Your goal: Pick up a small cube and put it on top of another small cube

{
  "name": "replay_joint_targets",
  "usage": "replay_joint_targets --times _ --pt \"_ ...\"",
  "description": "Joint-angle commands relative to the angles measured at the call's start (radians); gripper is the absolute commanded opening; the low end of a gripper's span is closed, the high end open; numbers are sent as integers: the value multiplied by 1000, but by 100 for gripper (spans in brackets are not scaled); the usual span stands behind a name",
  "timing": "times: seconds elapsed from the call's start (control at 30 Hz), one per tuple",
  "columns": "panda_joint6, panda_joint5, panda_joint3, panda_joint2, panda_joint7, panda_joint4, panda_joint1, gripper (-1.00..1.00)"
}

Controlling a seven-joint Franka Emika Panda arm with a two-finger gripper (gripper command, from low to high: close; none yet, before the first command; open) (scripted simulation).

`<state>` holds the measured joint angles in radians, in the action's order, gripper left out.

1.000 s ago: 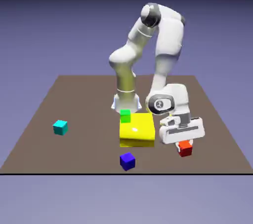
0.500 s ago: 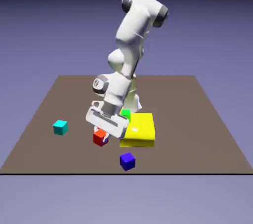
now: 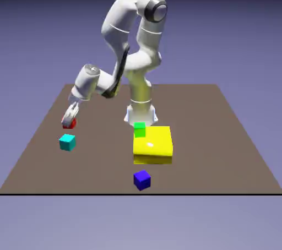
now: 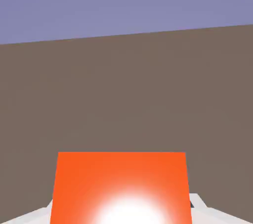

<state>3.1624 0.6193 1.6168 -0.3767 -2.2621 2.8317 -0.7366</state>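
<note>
Claw (image 3: 69,119): clamped on the red cube (image 3: 70,123), hanging over the exterior view's left part of the desk (image 3: 220,133). In the hand view the red cube (image 4: 121,188) fills the lower middle, its near face glaring white; a pale sliver of a finger (image 4: 200,205) shows at each lower side of it.

Red cube: held off the desk, above and slightly behind the cyan cube (image 3: 67,142) as the exterior view shows it; the two are near but apart.

Cyan cube: resting on the desk at the exterior view's left, alone, nothing on top.

Arm (image 3: 135,39): white, rising from its base at the desk's far middle, folded over high and reaching down toward the exterior view's left.

Yellow block (image 3: 153,144): large, flat, near the middle of the desk, in front of the base.

Green cube (image 3: 140,129): small, at the yellow block's far left corner; whether it rests on the block or stands just behind it cannot be told.

Blue cube (image 3: 142,179): small, on the desk near the front edge, in front of the yellow block and apart from it.

Desk: brown, plain; the hand view shows its bare surface beyond the red cube, with violet backdrop above.
</note>
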Motion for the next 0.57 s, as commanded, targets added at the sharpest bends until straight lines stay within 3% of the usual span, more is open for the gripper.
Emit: replay_joint_targets --times 0.0,0.43,0.47,0.53 --pt "13 -3 -35 -13 -3 -5 36 -100" --pt "196 -35 -484 -172 -38 -73 496 -100" --pt "196 -35 -484 -172 -38 -73 496 100" --pt "181 -32 -449 -159 -35 -68 460 100"
